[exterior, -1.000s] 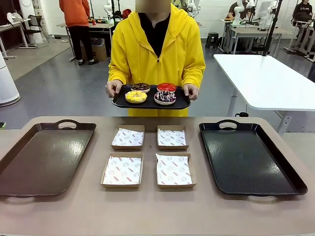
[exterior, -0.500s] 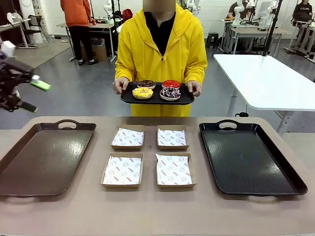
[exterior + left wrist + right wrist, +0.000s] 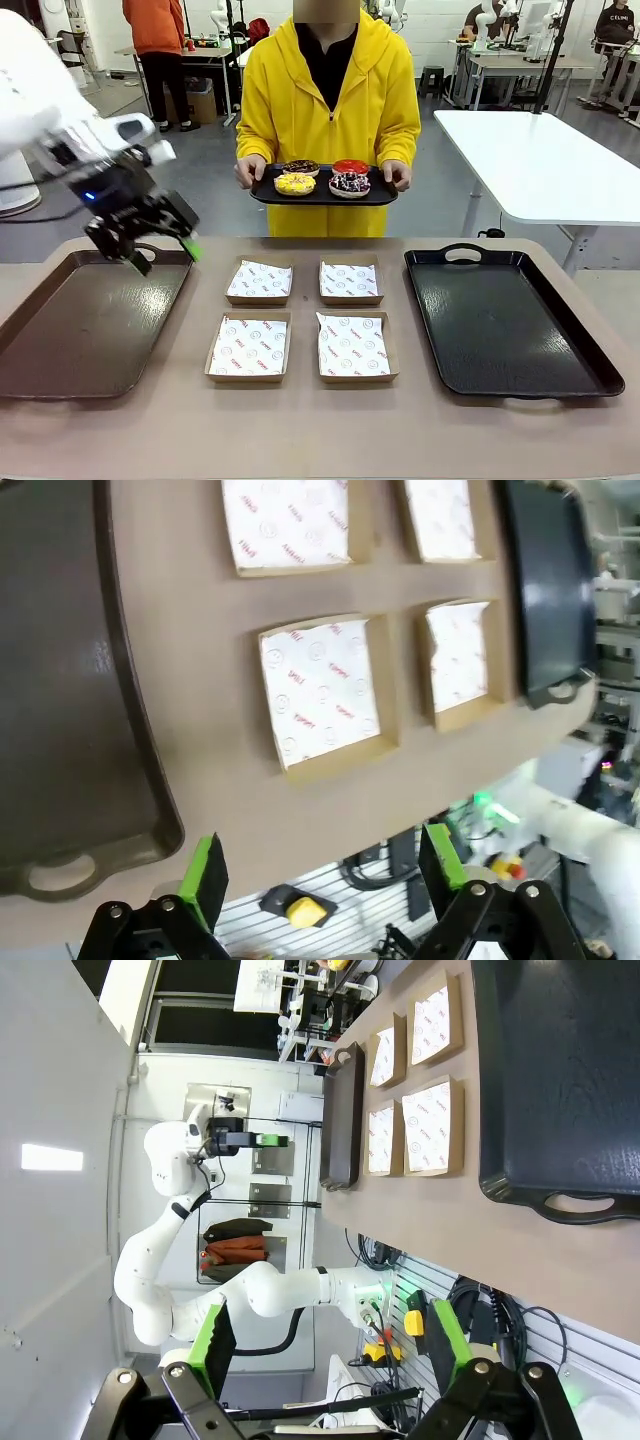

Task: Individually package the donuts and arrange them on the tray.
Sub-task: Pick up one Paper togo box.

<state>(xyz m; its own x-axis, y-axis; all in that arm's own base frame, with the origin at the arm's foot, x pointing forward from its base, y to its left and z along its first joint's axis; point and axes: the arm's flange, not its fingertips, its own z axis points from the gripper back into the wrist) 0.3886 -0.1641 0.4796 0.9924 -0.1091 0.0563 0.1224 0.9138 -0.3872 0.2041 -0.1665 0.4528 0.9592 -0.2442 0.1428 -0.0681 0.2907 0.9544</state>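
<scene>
Right fingers [image 3: 213,1340] spread wide, nothing in them. Left fingers [image 3: 190,248] are spread and empty too, above the brown tray's [image 3: 60,340] far edge, left side of the counter [image 3: 300,430]. Four ring donuts [image 3: 322,177] (yellow, purple-sprinkled, chocolate, red) lie flat, holes up, two-by-two on the small black tray [image 3: 270,196] the person holds, upper middle.

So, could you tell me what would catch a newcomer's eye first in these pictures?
A person in bright yellow stands across the table holding a small tray of four donuts. At left, the left arm hangs over the far end of the brown tray, jaws open. Four boxes sit mid-table.
</scene>
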